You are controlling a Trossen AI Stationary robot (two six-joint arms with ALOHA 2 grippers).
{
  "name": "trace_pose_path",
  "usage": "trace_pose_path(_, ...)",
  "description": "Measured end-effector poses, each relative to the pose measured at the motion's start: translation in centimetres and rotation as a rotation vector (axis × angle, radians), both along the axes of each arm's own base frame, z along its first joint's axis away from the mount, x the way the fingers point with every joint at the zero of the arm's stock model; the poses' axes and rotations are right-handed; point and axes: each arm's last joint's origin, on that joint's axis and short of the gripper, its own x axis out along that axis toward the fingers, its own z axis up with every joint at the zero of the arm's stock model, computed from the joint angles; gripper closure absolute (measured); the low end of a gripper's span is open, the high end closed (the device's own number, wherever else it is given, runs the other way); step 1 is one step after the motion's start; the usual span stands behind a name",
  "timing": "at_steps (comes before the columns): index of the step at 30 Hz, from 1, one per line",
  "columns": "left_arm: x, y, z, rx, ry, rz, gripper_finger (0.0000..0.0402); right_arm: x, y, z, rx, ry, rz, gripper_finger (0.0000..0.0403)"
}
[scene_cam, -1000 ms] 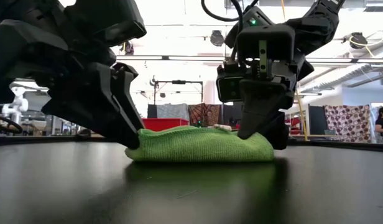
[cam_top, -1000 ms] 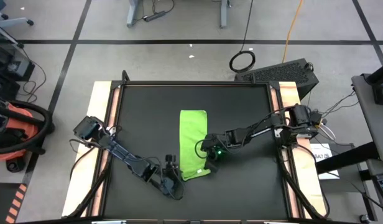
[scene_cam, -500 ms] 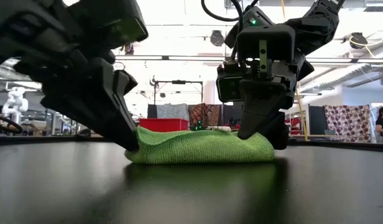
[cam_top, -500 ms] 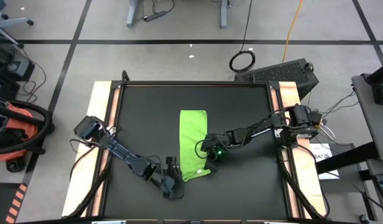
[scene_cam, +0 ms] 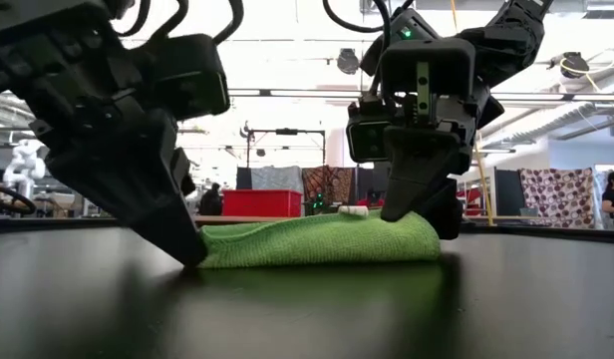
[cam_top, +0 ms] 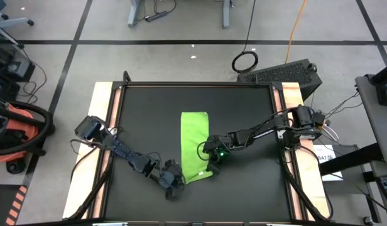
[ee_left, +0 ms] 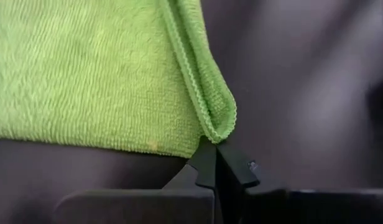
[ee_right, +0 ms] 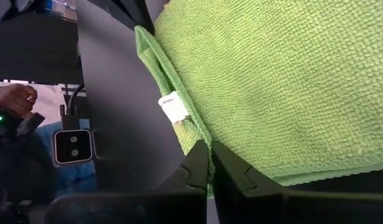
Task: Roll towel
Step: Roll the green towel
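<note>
The lime-green towel [cam_top: 195,145] lies as a long folded strip on the black mat [cam_top: 143,119], running from far to near. My left gripper [cam_top: 175,179] is at its near left corner, shut on the hem; in the low view it stands at the towel's left end [scene_cam: 187,254]. My right gripper [cam_top: 212,156] is shut on the towel's near edge by the right corner, and also shows in the low view [scene_cam: 407,211]. A white label [ee_right: 173,107] sits on that edge. My left gripper pinches the towel's hemmed corner [ee_left: 219,127] between its two fingertips [ee_left: 207,163], where the hem loops round. The fingers slant down from the table's near left. The corner lies low on the mat. My right gripper pinches the towel's hemmed near edge [ee_right: 201,140] between its two fingertips [ee_right: 198,163], just past the white label. It slants down from the table's right. The edge is raised slightly off the mat and the rest of the towel lies flat.
Wooden strips [cam_top: 104,125] border the mat on both sides. A black box [cam_top: 284,74] stands beyond the table's far right corner. A person's hand [ee_right: 14,96] shows in the room beyond. Bare mat lies left, right and far of the towel.
My left gripper has rolled its wrist, sunk a little toward the mat and shut on the towel's near left corner. The towel's left end, humped up a second ago, now lies lower and flatter. My right gripper has kept still.
</note>
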Motion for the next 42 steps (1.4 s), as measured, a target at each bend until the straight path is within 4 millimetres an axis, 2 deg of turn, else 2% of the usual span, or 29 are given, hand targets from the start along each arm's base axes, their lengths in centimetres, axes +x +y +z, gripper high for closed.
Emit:
trace_pose_path(4,0.2,0.9,-0.2,-0.105,-0.007,0.061,0.0401,0.0,0.0,0.0,-0.006,-0.004,0.009,0.0403)
trace_pose_path(10,0.8,1.9,-0.2,-0.17,0.008,0.082,0.0401,-0.2,0.9,0.1,-0.004,-0.028,0.092,0.0403)
trace_pose_path(17,1.2,2.5,-0.2,-0.202,0.023,0.073,0.0401,-1.2,2.3,1.3,-0.097,-0.059,0.166,0.0397)
trace_pose_path(23,1.5,3.4,-0.2,-0.252,0.048,0.052,0.0401,-2.5,2.3,2.8,-0.23,-0.032,0.148,0.0325)
trace_pose_path(28,1.9,4.2,-0.2,-0.307,0.074,0.039,0.0401,-3.5,2.6,3.0,-0.272,-0.005,0.218,0.0276)
trace_pose_path(31,2.1,4.9,-0.1,-0.353,0.089,0.032,0.0401,-3.9,4.0,3.9,-0.361,-0.1,0.291,0.027)
trace_pose_path(35,2.4,5.6,0.0,-0.409,0.106,0.022,0.0401,-4.8,6.1,5.3,-0.596,-0.248,0.357,0.0268)
trace_pose_path(38,2.7,6.3,0.1,-0.447,0.115,0.026,0.0401,-5.4,7.5,5.7,-0.738,-0.306,0.4,0.0268)
trace_pose_path(42,3.0,7.4,0.1,-0.487,0.128,0.049,0.0401,-6.2,8.9,5.5,-0.829,-0.329,0.442,0.0268)
